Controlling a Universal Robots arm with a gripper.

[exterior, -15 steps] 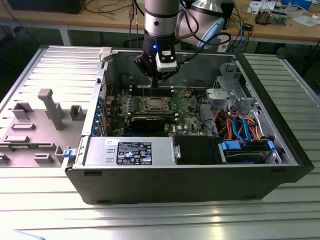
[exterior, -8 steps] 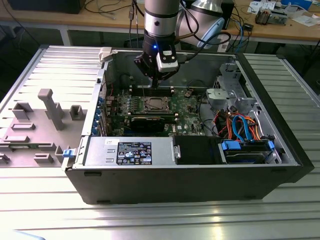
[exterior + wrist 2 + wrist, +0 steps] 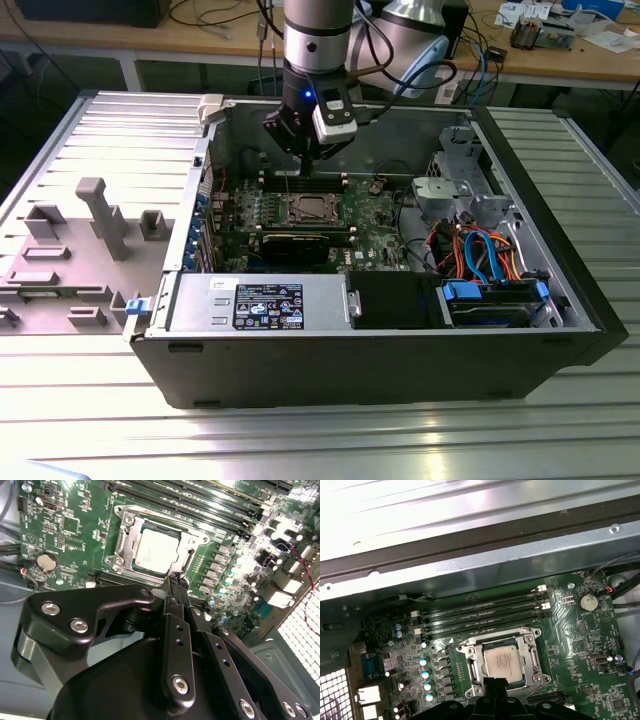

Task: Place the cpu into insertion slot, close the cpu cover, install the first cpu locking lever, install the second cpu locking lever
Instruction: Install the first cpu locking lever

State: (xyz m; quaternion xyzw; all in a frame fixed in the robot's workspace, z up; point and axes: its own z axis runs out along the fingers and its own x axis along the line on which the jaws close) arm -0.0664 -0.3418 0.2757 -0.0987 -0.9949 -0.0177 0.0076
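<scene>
A small square cpu (image 3: 152, 552) with a matte silver-grey top is sitting flat in the insertion slot (image 3: 186, 561) on a green circuit board (image 3: 70, 525) — the thin, shiny metal cpu cover (image 3: 124, 539) is lying framed around it. The black gripper (image 3: 175, 579) is pointing down into the open computer case (image 3: 400, 345), just beside the cover's edge — its fingers are pressing together, holding nothing.

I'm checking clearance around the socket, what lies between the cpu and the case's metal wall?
In the first wrist view, long black memory slots lie side by side between the cpu and the case wall.
</scene>
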